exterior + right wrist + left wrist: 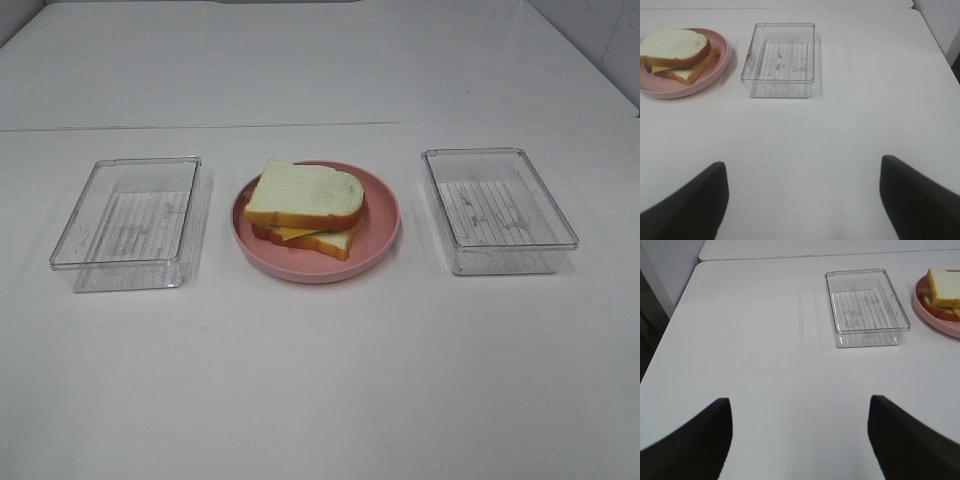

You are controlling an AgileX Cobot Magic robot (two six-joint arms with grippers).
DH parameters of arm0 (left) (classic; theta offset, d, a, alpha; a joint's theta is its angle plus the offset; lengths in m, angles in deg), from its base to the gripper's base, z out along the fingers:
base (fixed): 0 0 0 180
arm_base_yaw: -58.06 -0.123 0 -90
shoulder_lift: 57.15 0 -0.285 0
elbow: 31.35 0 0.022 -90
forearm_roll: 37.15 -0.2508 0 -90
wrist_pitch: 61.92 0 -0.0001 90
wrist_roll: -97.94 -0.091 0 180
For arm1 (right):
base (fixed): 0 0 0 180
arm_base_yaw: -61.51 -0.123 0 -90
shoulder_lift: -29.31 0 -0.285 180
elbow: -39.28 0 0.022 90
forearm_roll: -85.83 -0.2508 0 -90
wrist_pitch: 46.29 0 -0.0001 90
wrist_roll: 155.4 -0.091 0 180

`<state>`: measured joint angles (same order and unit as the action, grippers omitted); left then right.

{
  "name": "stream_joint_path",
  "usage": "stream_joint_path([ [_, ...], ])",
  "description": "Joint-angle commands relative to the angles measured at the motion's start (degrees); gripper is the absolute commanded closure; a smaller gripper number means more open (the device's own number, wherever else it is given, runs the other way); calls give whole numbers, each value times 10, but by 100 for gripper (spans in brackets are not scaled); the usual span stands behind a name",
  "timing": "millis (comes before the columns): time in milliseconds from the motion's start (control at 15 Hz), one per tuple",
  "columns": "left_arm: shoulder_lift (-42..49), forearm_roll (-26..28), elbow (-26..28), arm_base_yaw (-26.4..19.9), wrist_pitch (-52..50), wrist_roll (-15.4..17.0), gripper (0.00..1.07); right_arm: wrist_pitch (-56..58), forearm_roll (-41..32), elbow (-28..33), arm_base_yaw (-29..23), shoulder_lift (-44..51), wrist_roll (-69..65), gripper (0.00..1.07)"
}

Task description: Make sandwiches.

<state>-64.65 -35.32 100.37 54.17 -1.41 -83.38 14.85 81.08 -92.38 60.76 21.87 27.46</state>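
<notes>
A sandwich [304, 205] of two white bread slices with a yellow cheese square between them rests on a pink round plate [380, 215] at the table's middle. It also shows as the sandwich [944, 292] in the left wrist view and the sandwich [676, 52] in the right wrist view. My left gripper [800, 440] is open over bare table, well short of the left tray. My right gripper [802, 200] is open too, likewise back from the right tray. Neither gripper appears in the exterior high view.
A clear plastic tray [125, 222] stands left of the plate and another clear tray [498, 210] stands right of it; both hold nothing. The table's left edge [670, 322] and right edge [935, 42] lie near the arms.
</notes>
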Motion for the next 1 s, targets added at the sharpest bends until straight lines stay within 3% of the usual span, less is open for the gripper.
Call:
stream_joint_path([
  [67, 12, -2, -3, -3, -6, -2, 34, -4, -2, 1, -1, 8, -3, 29],
  [533, 12, 6, -3, -3, -6, -2, 34, -4, -2, 1, -1, 8, -3, 29],
  [867, 12, 49, -3, -3, -7, -3, 34, -4, 12, 1, -1, 8, -3, 29],
  [1000, 12, 53, -4, -3, -7, -33, 34, -4, 15, 1, -1, 8, -8, 29],
])
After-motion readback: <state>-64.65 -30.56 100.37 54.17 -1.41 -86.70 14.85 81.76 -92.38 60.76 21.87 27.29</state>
